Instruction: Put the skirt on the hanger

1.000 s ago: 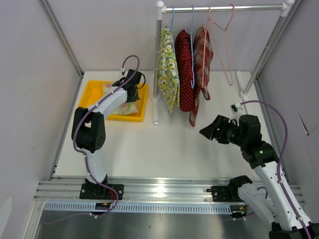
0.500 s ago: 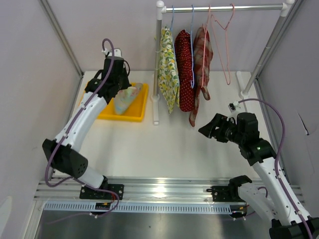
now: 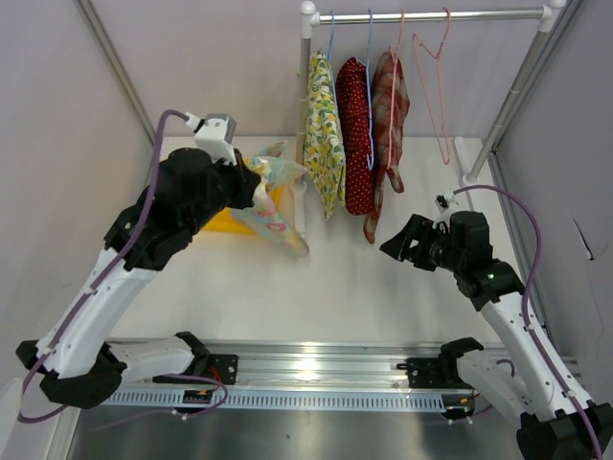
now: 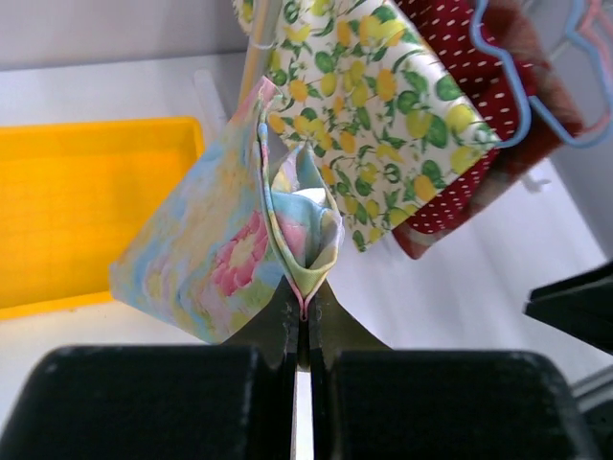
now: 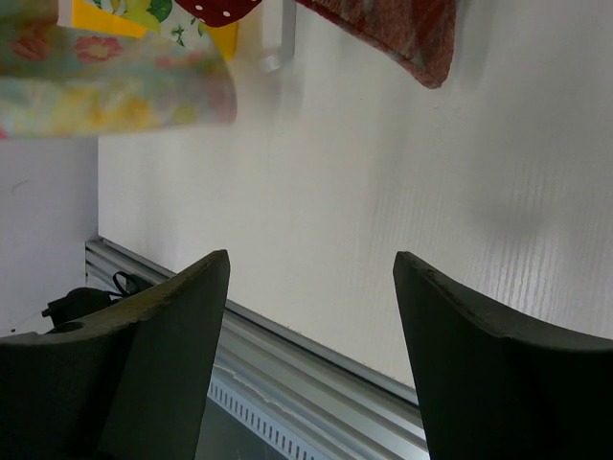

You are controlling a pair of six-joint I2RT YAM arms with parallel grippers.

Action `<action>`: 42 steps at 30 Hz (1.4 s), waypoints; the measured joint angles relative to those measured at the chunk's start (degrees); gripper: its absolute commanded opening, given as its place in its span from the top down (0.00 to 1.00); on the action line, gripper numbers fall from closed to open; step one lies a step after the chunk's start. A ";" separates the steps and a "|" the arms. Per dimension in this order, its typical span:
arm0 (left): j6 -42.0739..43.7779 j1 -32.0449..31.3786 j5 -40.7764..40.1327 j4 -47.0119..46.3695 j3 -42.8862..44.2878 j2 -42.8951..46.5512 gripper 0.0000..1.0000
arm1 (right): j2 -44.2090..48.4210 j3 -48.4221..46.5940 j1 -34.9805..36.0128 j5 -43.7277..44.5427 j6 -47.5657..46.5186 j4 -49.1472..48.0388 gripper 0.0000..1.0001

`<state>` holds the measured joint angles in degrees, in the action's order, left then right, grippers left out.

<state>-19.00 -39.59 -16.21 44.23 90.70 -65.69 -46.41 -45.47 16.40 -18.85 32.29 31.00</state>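
Observation:
My left gripper (image 3: 257, 188) is shut on a folded edge of the skirt (image 3: 276, 213), a pastel floral cloth that hangs in the air between the yellow tray and the rack. In the left wrist view the skirt (image 4: 215, 254) fans out from the pinched fold at my left gripper (image 4: 303, 309). An empty pink hanger (image 3: 444, 144) hangs at the right end of the rail. My right gripper (image 3: 395, 245) is open and empty, high over the table right of the hung clothes; its wrist view shows my right gripper (image 5: 311, 270) above bare table, with the skirt (image 5: 115, 91) at top left.
A yellow tray (image 3: 218, 223) lies at the back left. The white rack post (image 3: 305, 115) stands beside it. The rail (image 3: 460, 15) carries a lemon-print garment (image 3: 324, 144), a red dotted one (image 3: 356, 134) and a plaid one (image 3: 388, 120).
My left arm has lifted the skirt out of the yellow tray and swung it right towards the rack. The right arm has barely moved.

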 measured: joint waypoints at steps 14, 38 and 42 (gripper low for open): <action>-3.45 -7.56 11.43 -2.29 -8.96 5.81 1.00 | -1.92 0.04 1.62 0.74 0.15 -2.47 0.26; -15.80 -12.35 11.63 -14.88 -35.89 10.25 1.00 | -0.26 2.10 3.63 4.46 0.22 -2.86 0.25; -21.53 -7.48 12.35 -20.37 -53.09 7.15 1.00 | -0.24 3.96 3.76 4.44 0.26 -3.02 0.25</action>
<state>-40.53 -47.07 -3.86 23.86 37.60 -58.54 -46.65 -41.52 20.16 -14.41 32.56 27.99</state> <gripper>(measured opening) 0.024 0.748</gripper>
